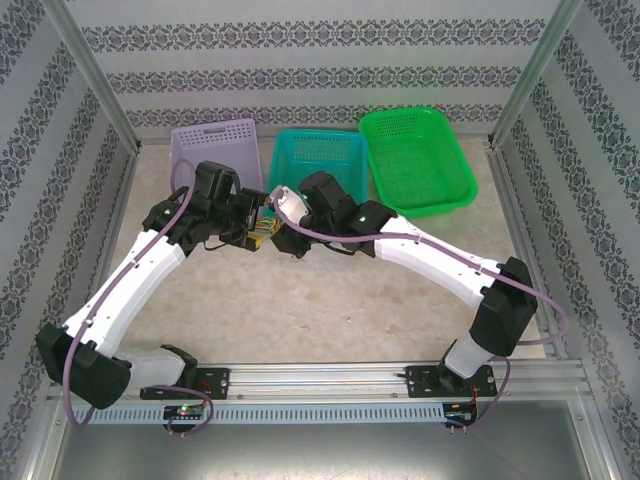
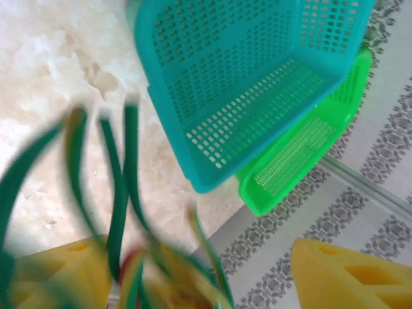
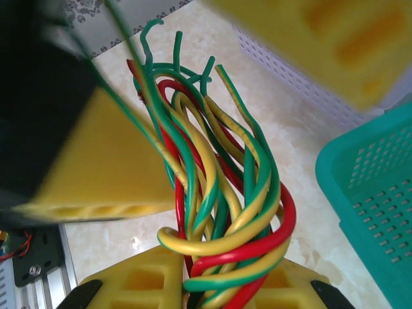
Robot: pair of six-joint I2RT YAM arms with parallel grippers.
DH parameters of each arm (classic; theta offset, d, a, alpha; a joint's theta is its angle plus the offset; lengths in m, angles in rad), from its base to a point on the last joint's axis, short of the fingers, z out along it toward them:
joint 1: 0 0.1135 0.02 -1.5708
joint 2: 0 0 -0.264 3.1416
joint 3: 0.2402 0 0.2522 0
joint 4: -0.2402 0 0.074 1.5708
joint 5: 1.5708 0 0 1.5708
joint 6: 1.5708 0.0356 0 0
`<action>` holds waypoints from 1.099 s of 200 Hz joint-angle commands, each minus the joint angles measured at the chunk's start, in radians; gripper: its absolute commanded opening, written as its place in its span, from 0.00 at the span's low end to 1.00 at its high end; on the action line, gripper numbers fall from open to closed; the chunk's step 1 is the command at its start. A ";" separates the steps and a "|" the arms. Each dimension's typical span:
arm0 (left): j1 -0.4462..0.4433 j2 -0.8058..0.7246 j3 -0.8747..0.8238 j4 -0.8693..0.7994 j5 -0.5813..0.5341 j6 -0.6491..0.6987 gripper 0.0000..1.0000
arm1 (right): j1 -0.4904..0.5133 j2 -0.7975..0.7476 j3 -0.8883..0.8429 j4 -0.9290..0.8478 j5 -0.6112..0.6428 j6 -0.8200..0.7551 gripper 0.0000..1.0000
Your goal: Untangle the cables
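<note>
Right wrist: right fingers point(image 3: 138, 283) clamp thin green, yellow, red plastic cables point(image 3: 222, 193); left fingers point(image 3: 109, 167) open. We judge: light, springy; grab free tips.

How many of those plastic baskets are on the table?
3. The purple basket sits at the far left, the teal basket in the middle and the green basket on the right, all along the far edge of the table. None looks hidden.

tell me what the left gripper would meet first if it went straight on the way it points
Probably the cables: green strands cross right before the left gripper; behind them the teal basket. Depth is blurred.
</note>
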 commanded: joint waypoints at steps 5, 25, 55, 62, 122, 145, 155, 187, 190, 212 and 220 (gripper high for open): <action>0.019 0.044 -0.015 0.048 0.006 0.002 0.54 | 0.017 -0.084 -0.053 0.065 0.006 -0.032 0.00; 0.029 0.051 -0.030 0.067 0.020 0.016 0.20 | -0.009 -0.098 -0.068 0.074 -0.098 0.028 0.00; 0.090 0.006 -0.045 0.133 -0.048 0.117 0.00 | -0.139 -0.078 -0.102 0.123 -0.422 0.295 0.00; 0.108 -0.008 -0.041 0.126 -0.074 0.157 0.00 | -0.179 -0.064 -0.132 0.192 -0.543 0.409 0.00; 0.157 -0.045 0.007 0.000 -0.111 0.208 0.00 | -0.252 -0.088 -0.190 0.150 -0.576 0.515 0.40; 0.148 -0.046 0.012 -0.093 -0.121 0.116 0.00 | -0.082 -0.272 -0.233 0.067 0.115 0.173 0.64; 0.138 -0.045 0.021 -0.125 -0.136 0.088 0.00 | 0.027 -0.340 -0.306 0.175 0.373 0.042 0.75; 0.106 -0.023 0.058 -0.209 -0.157 0.004 0.00 | 0.232 -0.313 -0.346 0.351 0.703 -0.306 0.80; 0.103 -0.024 0.056 -0.211 -0.161 -0.010 0.00 | 0.246 -0.301 -0.342 0.359 0.727 -0.330 0.80; 0.094 -0.023 0.051 -0.201 -0.169 -0.050 0.00 | 0.338 -0.218 -0.331 0.509 0.854 -0.494 0.80; 0.093 -0.017 0.061 -0.205 -0.169 -0.052 0.00 | 0.363 -0.181 -0.313 0.548 0.909 -0.541 0.80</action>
